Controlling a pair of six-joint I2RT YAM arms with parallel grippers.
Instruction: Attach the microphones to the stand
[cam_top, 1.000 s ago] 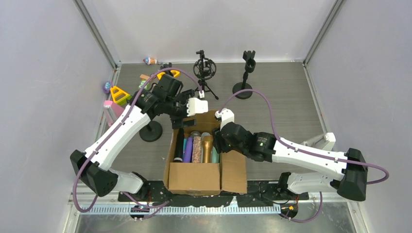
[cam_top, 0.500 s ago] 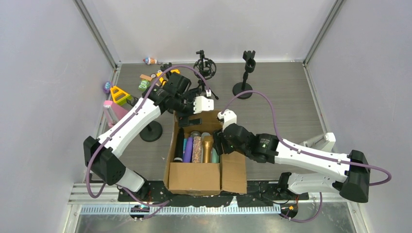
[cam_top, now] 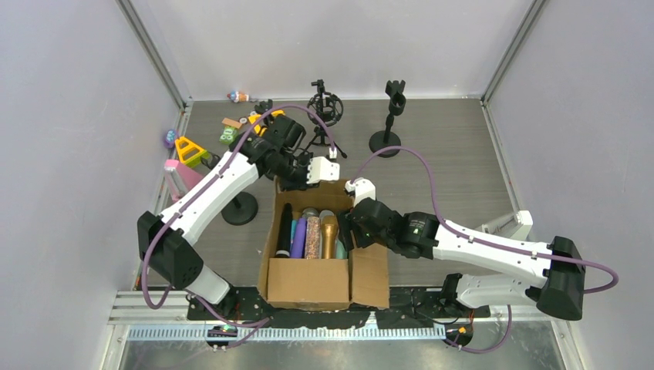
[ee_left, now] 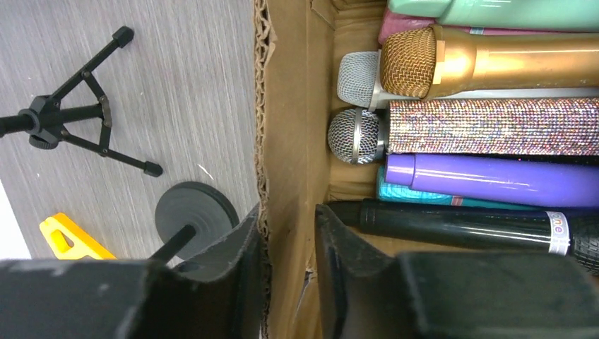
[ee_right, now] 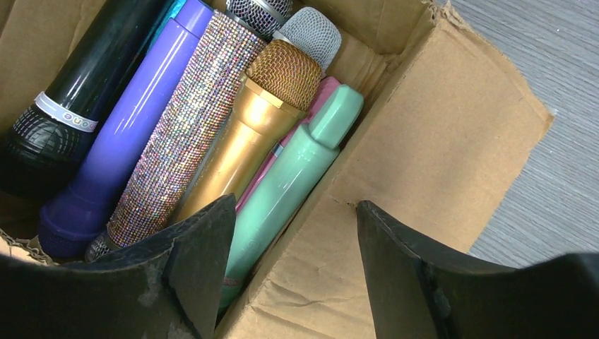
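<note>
The left arm has lowered slightly. The left gripper (ee_left: 288, 219) now sits narrow astride the far wall of the cardboard box (cam_top: 308, 284), apparently pinching it. The right gripper (ee_right: 295, 206) gapes wide over the microphones (cam_top: 312, 233), holding nothing. They lie side by side in the box, long axes near–far, most heads far. The step in hand looks like steadying the box; next, the right gripper must descend squarely onto one barrel.

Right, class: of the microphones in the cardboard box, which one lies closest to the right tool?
The mint green microphone, outermost in the row along the side of the cardboard box; the gold one lies beyond it, farther from the right tool.
</note>
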